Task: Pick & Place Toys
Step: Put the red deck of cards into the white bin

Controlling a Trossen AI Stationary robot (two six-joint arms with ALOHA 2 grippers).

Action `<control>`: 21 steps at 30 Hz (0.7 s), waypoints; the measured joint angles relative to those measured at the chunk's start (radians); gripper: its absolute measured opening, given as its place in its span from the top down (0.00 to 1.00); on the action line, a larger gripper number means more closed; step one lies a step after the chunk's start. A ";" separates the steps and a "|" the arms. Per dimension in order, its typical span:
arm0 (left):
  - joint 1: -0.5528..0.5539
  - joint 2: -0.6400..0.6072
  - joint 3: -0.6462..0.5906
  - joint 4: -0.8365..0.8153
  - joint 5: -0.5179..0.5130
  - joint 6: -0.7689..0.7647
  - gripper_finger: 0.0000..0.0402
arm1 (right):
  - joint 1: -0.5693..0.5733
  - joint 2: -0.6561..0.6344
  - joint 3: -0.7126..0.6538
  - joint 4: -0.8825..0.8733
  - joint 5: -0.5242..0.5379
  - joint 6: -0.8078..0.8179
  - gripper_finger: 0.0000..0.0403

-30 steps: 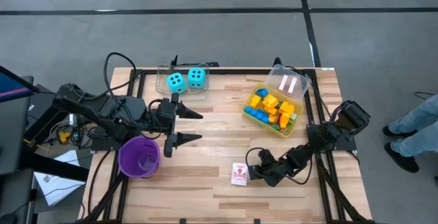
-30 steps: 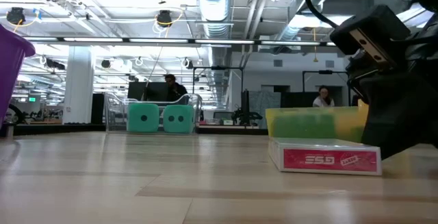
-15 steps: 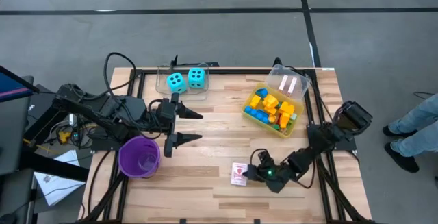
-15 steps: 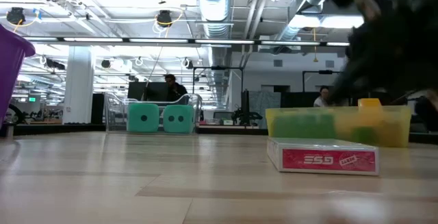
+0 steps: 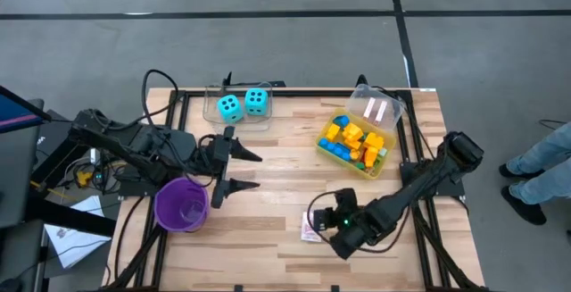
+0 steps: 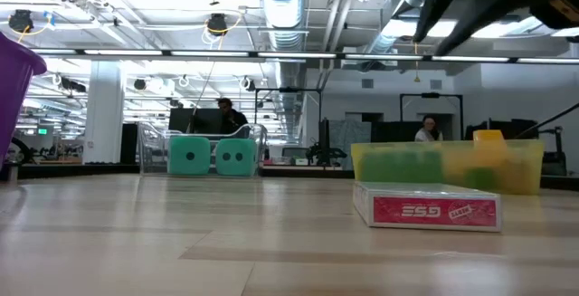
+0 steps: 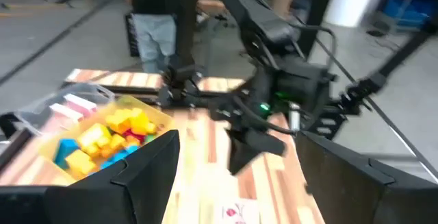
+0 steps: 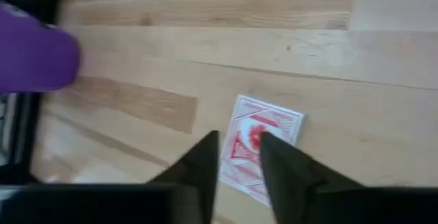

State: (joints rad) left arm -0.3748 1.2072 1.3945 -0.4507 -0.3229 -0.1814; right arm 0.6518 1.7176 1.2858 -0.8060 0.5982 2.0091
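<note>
A pink-and-red card box (image 5: pixel 309 231) lies flat on the wooden table, near the front and right of centre; it also shows in the low view (image 6: pixel 427 210). My right gripper (image 8: pixel 239 142) hangs above it, pointing down. Its fingers stand a little open, and the box (image 8: pixel 274 131) shows between and beyond them on the table. My left gripper (image 5: pixel 250 171) waits open at the table's left, beside the purple cup (image 5: pixel 182 204), holding nothing. Two cyan dice (image 5: pixel 243 104) sit in a clear tray at the far edge. Coloured bricks fill the yellow bin (image 5: pixel 354 143).
A clear lid with pink cards (image 5: pixel 376 107) lies against the yellow bin's far right side. The purple cup (image 8: pixel 34 56) stands left of the card box. Bare wood lies between the box and the cup. People stand in the room beyond the table.
My right gripper has risen from the table, where it lay just right of the card box. It has moved a little toward the table's left, over the box, and tipped to point less steeply down. The box has stayed in place. My left gripper has tipped slightly downward.
</note>
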 joint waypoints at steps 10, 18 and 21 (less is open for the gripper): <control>-0.031 -0.030 0.000 -0.096 0.069 0.000 0.29 | -0.100 0.066 0.002 0.110 -0.159 0.045 0.23; -0.077 -0.088 0.000 -0.147 0.076 0.001 0.29 | -0.132 0.204 0.013 0.313 -0.312 0.148 0.09; -0.087 -0.112 0.000 -0.164 0.076 0.000 0.29 | -0.128 0.257 0.052 0.305 -0.350 0.170 0.10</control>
State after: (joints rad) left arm -0.4617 1.0951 1.3949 -0.6147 -0.2470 -0.1810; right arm 0.5240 1.9748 1.3374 -0.5005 0.2483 2.1795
